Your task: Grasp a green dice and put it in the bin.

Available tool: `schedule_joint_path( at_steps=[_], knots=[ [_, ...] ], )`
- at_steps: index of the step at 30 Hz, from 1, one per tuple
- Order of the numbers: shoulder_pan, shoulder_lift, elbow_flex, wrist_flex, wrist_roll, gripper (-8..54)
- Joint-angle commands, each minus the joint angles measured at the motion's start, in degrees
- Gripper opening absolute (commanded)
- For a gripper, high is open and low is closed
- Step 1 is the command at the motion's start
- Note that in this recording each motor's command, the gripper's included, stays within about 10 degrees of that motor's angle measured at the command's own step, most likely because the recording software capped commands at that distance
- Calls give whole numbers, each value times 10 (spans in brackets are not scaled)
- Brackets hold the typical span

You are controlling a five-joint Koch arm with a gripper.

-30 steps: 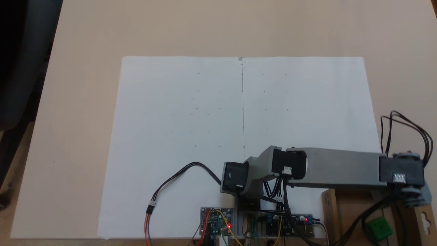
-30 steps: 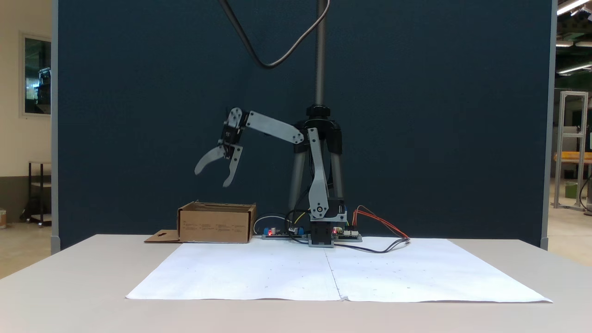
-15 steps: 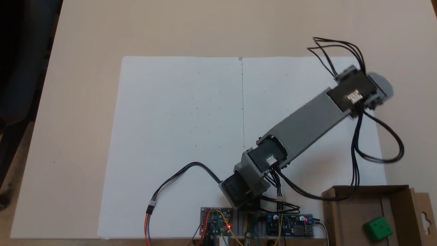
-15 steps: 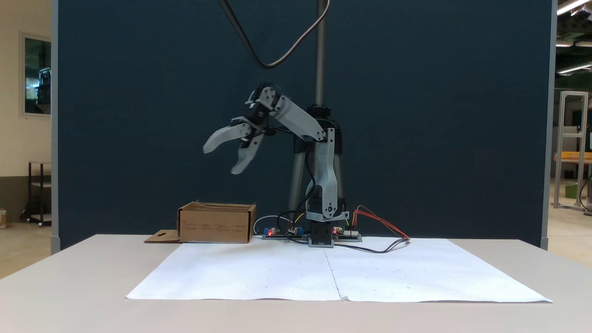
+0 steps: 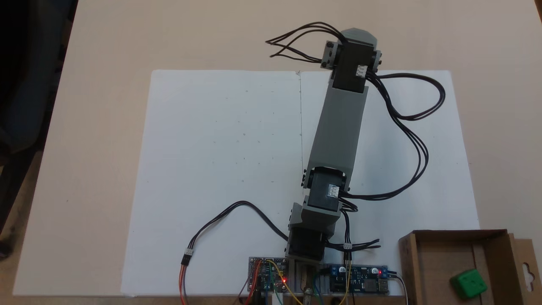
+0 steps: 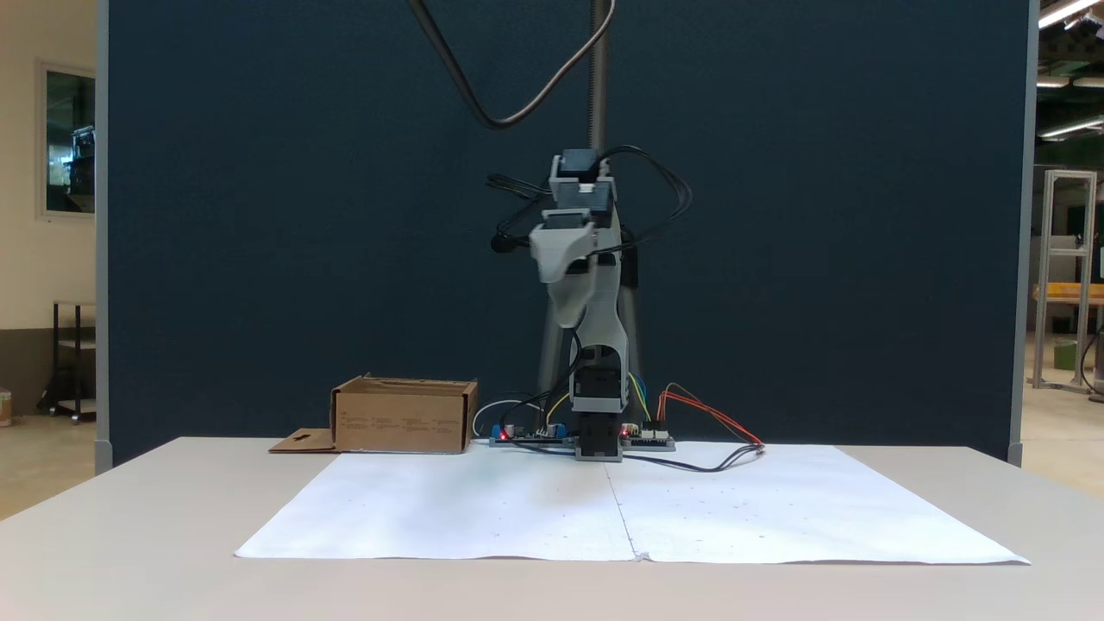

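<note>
The green dice [image 5: 468,284] lies inside the bin [image 5: 453,234], a brown cardboard box at the lower right corner of a fixed view. From the front the bin [image 6: 404,418] stands left of the arm's base, and its walls hide the dice. My gripper [image 6: 559,297] hangs high above the paper and points mostly down, at a slant. Its jaws stand apart, one above the other, with nothing between them. From above, the wrist [image 5: 353,59] reaches past the paper's far edge and covers the jaws.
A white paper sheet [image 5: 220,169] covers the table's middle. Circuit boards [image 5: 271,271] with loose wires sit by the arm's base [image 6: 599,435]. Black cables [image 5: 415,135] loop off the arm's right side. The bin's flap [image 5: 525,262] lies flat beside the bin. A camera pole [image 6: 595,86] rises behind the arm.
The arm swung away from over the bin to the table's middle and stretched forward. The gripper stayed open and empty. The dice stays in the bin.
</note>
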Motion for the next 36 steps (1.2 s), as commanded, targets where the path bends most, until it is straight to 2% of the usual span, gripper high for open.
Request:
schedule_joint_path(
  at_steps=[1,12,16,27,36],
  knots=[
    [-24,8,-8,-26,42,436],
    [-111,20,29,-134,41,445],
    [-110,73,180,-242,36,450],
    [-107,241,722,-512,-25,443],
    [-104,346,953,-729,-25,444]
  ],
)
